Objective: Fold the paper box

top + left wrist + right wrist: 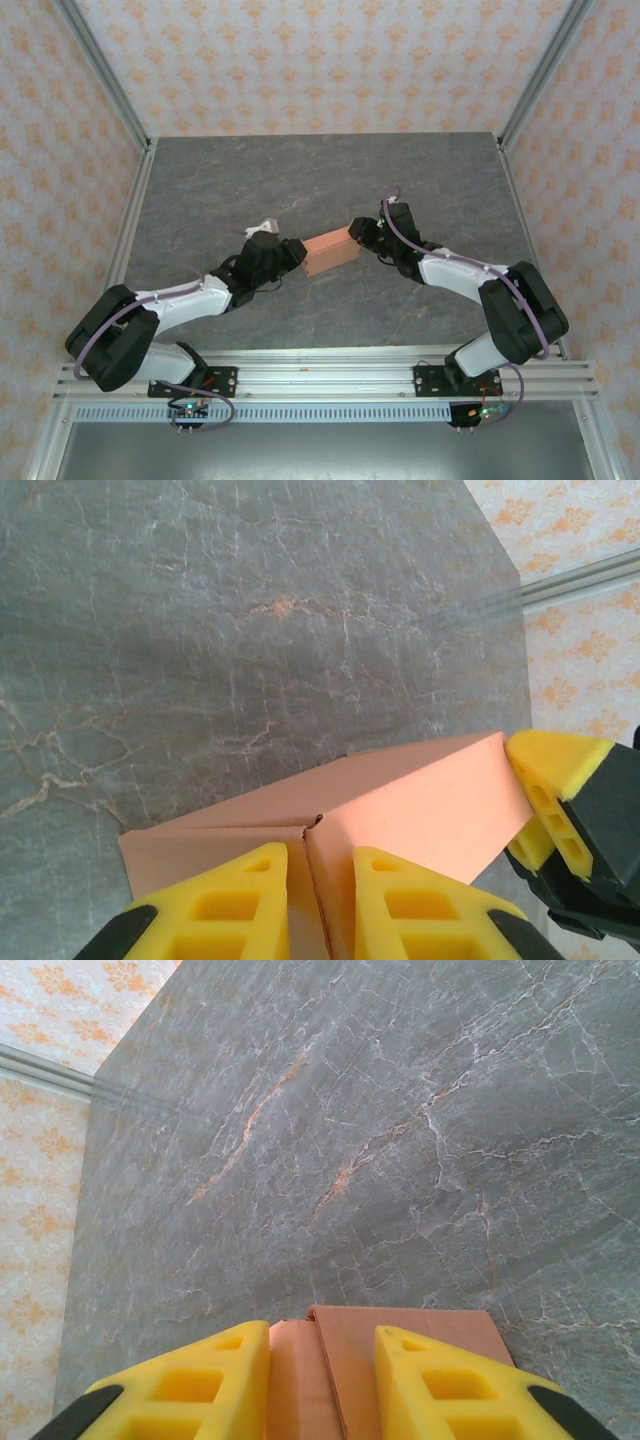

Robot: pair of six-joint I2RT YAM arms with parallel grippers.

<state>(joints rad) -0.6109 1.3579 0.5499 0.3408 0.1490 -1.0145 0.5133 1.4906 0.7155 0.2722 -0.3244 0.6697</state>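
The salmon-orange paper box [332,252] stands folded up at the middle of the table, held between both arms. My left gripper [293,253] is shut on its left end. In the left wrist view the yellow fingers [240,900] straddle a folded corner seam of the box [420,810]. My right gripper [362,236] is shut on the right end. In the right wrist view the box [400,1335] fills the gap between the fingertips [225,1370], with a flap edge running between them. The right gripper's yellow finger [555,780] touches the box's far end in the left wrist view.
The dark marbled table [300,180] stretches behind the box, framed by aluminium rails [125,230] and patterned walls. The arm bases sit on the rail [320,380] at the near edge.
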